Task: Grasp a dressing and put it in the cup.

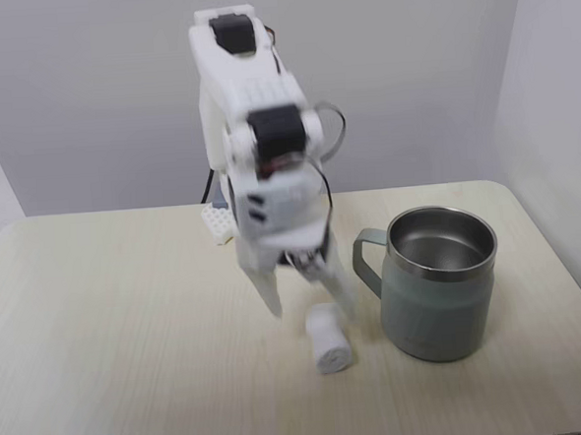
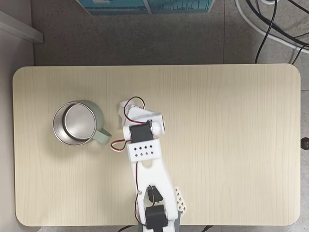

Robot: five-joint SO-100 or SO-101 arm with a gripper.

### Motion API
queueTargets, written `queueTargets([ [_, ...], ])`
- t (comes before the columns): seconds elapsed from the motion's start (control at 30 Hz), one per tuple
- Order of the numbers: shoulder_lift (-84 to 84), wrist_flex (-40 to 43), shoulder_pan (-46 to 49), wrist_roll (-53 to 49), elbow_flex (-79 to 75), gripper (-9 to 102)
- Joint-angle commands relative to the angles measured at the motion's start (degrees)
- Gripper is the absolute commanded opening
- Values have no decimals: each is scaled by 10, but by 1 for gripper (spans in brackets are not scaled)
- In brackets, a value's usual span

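Note:
The dressing (image 1: 328,338), a small white gauze roll, lies on the table just left of the cup (image 1: 441,282) in the fixed view from the front. The cup is a pale grey-green mug with a steel interior, its squared handle (image 1: 365,257) turned toward the arm. My gripper (image 1: 311,310) points down, open, its fingers (image 1: 267,290) spread just above and behind the roll; one fingertip is close to the roll's top. In the fixed view from above, the cup (image 2: 94,110) stands left of the arm and the dressing (image 2: 123,107) peeks out beyond the wrist (image 2: 143,133).
The light wooden table (image 2: 227,125) has free room to the right of the arm in the fixed view from above. The arm's base (image 2: 157,217) sits at the near edge. Cables (image 2: 270,29) lie on the floor beyond the table.

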Motion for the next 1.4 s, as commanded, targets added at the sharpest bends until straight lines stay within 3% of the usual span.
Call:
queueTargets([
  [0.0, 29, -42, -11, -1, -13, 31],
  [0.27, 69, -123, -23, 2, -53, 27],
  [0.47, 68, -144, -25, 33, -50, 0],
  [0.73, 24, -142, -21, 33, -75, 0],
  [0.9, -140, -54, -25, 42, -73, 0],
  [1.1, -323, 110, -40, 53, 18, 0],
  [1.37, -289, 226, -113, 119, 217, 0],
])
